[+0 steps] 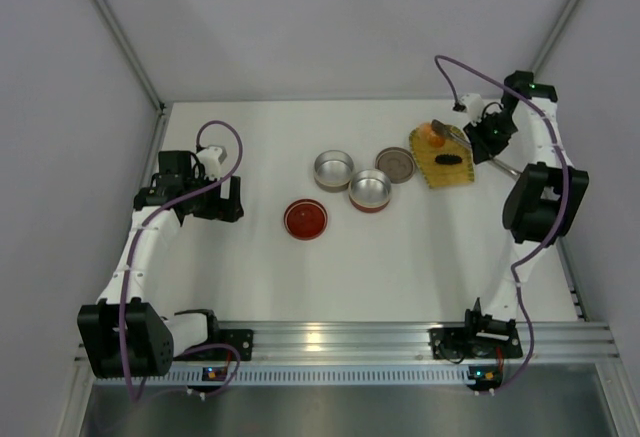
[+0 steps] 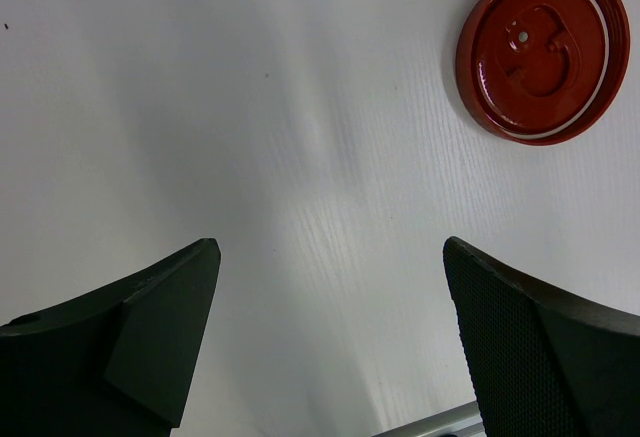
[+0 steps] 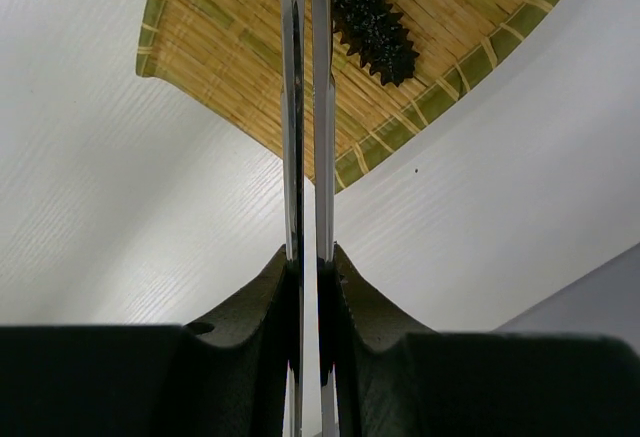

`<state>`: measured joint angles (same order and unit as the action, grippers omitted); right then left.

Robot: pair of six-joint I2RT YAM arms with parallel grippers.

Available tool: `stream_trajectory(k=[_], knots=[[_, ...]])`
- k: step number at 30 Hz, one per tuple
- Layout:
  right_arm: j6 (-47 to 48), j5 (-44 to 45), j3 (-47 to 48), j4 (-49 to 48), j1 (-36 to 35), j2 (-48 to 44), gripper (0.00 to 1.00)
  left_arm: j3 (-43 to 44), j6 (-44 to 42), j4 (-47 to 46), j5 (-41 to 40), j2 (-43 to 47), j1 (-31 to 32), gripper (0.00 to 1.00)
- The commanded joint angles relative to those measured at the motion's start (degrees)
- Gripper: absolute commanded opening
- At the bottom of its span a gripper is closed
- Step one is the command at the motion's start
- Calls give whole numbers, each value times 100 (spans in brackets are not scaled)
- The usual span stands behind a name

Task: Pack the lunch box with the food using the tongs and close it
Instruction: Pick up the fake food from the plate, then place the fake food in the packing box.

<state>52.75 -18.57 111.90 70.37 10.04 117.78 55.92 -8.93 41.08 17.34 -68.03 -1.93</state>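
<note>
My right gripper (image 3: pixel 308 257): clamped on the tongs (image 3: pixel 305 107), squeezing their two arms nearly together.
Tongs: stretched out over the woven tray (image 3: pixel 230 47); the tips run out of my wrist view.
Black piece (image 3: pixel 372 17): on the tray, just beside the tongs.
Orange piece (image 1: pixel 436 138): at the tray's far end.
My left gripper (image 2: pixel 330 287): spread wide, holding nothing, above the table (image 2: pixel 250 107) near the red lid (image 2: pixel 543 50).
</note>
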Motion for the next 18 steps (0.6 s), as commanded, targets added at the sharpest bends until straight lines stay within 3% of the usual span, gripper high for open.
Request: stream_trajectory(k=[1, 18], knots=[[42, -419, 271, 424, 16, -624, 0, 94, 5, -135, 147, 0, 9, 98], [-406, -622, -203, 531, -960, -1319, 0, 138, 23, -179, 111, -61, 18, 98]])
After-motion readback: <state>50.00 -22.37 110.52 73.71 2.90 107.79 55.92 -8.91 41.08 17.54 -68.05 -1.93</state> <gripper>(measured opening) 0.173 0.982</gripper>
